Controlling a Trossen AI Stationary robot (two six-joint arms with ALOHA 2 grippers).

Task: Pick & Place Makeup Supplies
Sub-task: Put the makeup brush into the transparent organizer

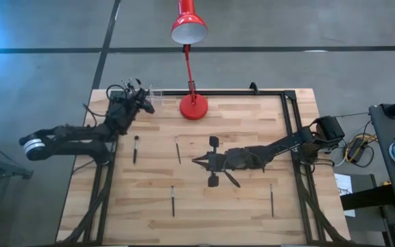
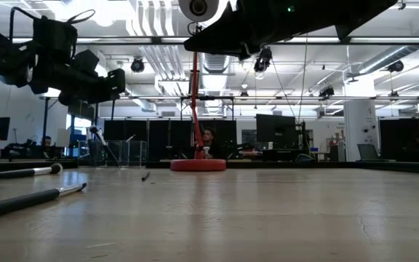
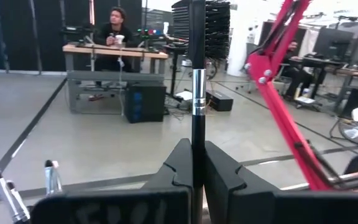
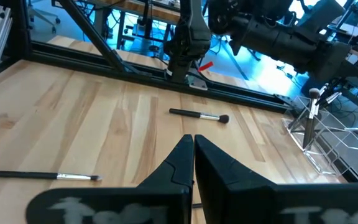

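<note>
My left gripper (image 1: 141,98) is over the far left corner, shut on a dark makeup brush (image 3: 196,43) with a silvery ferrule. Close by is a clear holder (image 4: 319,134) with brushes standing in it (image 3: 5,196). My right gripper (image 1: 196,161) hovers shut over the table's middle with nothing between its fingers (image 4: 193,140). Several more makeup supplies lie flat on the wood: a brush (image 1: 135,148), a thin stick (image 1: 177,149), and two near the front (image 1: 172,200) (image 1: 271,200). My left gripper pinches the brush's dark handle (image 3: 196,152), below the silvery ferrule (image 3: 197,93), between its two fingers. The fingers come at it level and lie across it. The brush stands upright, its ferrule end above the fingers. Its lower end is hidden behind the gripper.
A red desk lamp stands with its round base (image 1: 193,107) at the far middle of the table, its arm (image 3: 288,99) slanting close past my left gripper. A dark metal frame (image 1: 290,116) runs along the far and right edges. People sit at desks in the room beyond.
</note>
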